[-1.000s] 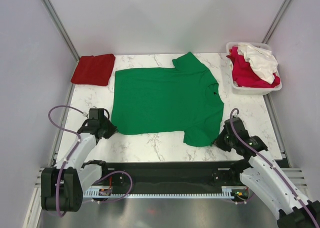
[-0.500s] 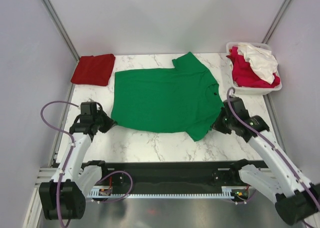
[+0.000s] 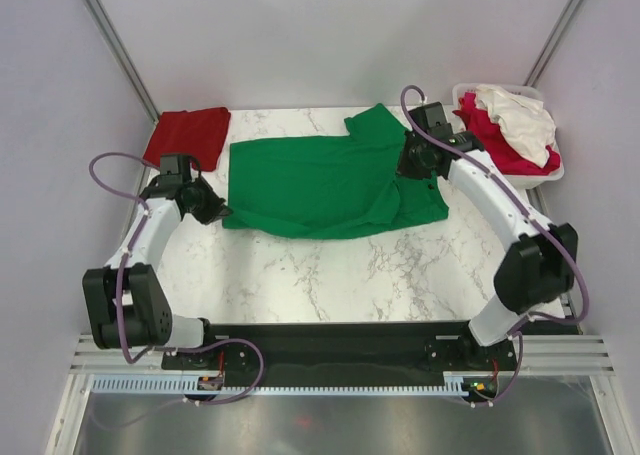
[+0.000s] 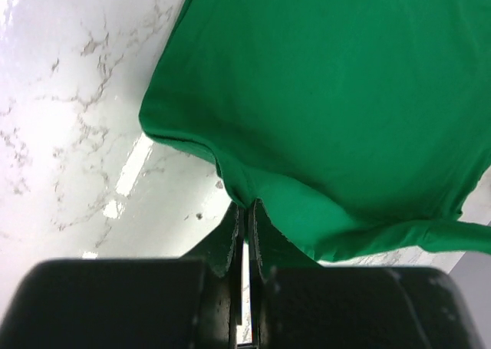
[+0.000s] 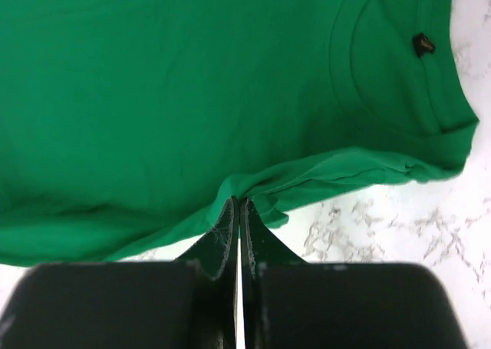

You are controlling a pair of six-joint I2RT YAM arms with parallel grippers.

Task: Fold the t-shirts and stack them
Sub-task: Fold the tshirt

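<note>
The green shirt (image 3: pixel 310 185) lies spread in the centre of the frame, the left gripper (image 3: pixel 216 212) pinching its left corner, the right gripper (image 3: pixel 405 165) pinching a fold at its right side. A folded red shirt (image 3: pixel 187 135) sits upper left.

The green t-shirt (image 3: pixel 320 185) is matt, smooth-knit cloth with a ribbed collar; the dark red t-shirt (image 3: pixel 187 137) is matt cloth too; the table (image 3: pixel 330 275) has a glossy, white marble-patterned top showing bright reflections; the basket (image 3: pixel 510 182) looks like smooth white plastic.
</note>
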